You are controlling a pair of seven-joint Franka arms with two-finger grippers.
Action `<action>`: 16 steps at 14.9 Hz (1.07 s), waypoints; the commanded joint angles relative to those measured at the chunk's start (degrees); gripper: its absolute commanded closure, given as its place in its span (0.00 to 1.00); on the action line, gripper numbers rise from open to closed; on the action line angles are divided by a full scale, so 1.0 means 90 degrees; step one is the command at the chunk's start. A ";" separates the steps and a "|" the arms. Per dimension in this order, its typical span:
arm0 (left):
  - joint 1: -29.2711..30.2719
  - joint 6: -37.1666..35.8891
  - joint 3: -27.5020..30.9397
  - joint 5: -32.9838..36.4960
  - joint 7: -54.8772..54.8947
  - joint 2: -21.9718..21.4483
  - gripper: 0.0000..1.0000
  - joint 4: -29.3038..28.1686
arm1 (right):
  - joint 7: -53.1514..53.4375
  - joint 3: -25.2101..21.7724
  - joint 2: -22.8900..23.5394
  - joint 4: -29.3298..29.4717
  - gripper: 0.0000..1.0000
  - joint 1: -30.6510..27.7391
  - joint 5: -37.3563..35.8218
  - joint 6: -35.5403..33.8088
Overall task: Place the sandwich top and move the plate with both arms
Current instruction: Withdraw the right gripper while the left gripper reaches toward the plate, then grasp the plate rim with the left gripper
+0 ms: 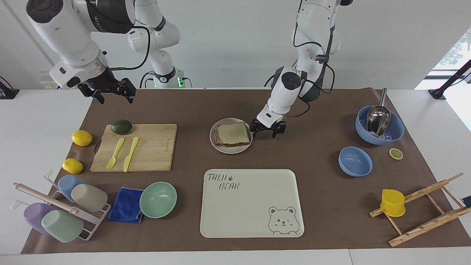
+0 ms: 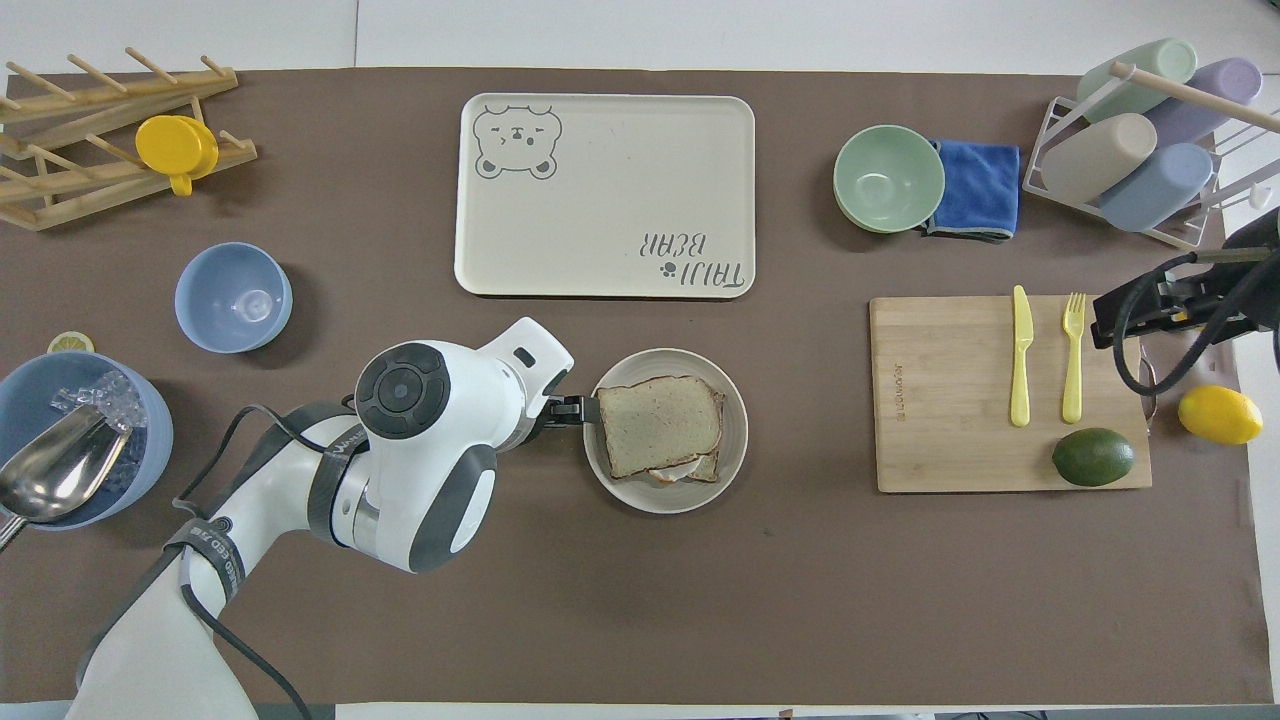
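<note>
At table centre, nearer to the robots than the bear tray (image 1: 252, 202) (image 2: 604, 195): the plate (image 1: 231, 148) (image 2: 735, 440), small, round, cream-beige. On it, the sandwich top (image 1: 232, 133) (image 2: 660, 425), lying flat over a lower slice whose edge peeks out on the robots' side.

Beside the plate, toward the left arm's end of the table: the left gripper (image 1: 264, 129) (image 2: 575, 410), low at the plate's rim, fingers spread apart, holding nothing; contact with the rim not clear from either view.

Well apart from the plate, toward the right arm's end: the right gripper (image 1: 112, 92) (image 2: 1135, 322), raised in the air over the end of the cutting board (image 1: 134, 147) (image 2: 1005, 392), fingers apart and empty.

On the cutting board: an avocado (image 1: 121, 126) (image 2: 1093, 456), a yellow knife (image 1: 131, 154) (image 2: 1019, 354) and a yellow fork (image 1: 115, 152) (image 2: 1073, 356).

Farther from the robots than the plate, beside the bear tray: a mint-green bowl (image 1: 158, 199) (image 2: 888, 178) touching a blue cloth (image 1: 127, 205) (image 2: 975, 188).
</note>
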 commanded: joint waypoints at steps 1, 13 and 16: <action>-0.0179 0.0115 0.0083 -0.0250 -0.0002 -0.0027 0.03 -0.0090 | -0.0061 0.0812 0.0036 0.0112 0.00 -0.0850 0.0167 -0.0175; -0.0297 0.0115 0.0083 -0.0514 0.0007 -0.0008 0.24 -0.0168 | -0.0042 0.1354 -0.0315 -0.0405 0.00 -0.1460 0.0060 -0.0206; -0.0375 0.0134 0.0083 -0.0514 -0.0002 0.0002 0.27 -0.0207 | -0.0090 0.1354 -0.0530 -0.0718 0.00 -0.1528 0.0050 -0.0090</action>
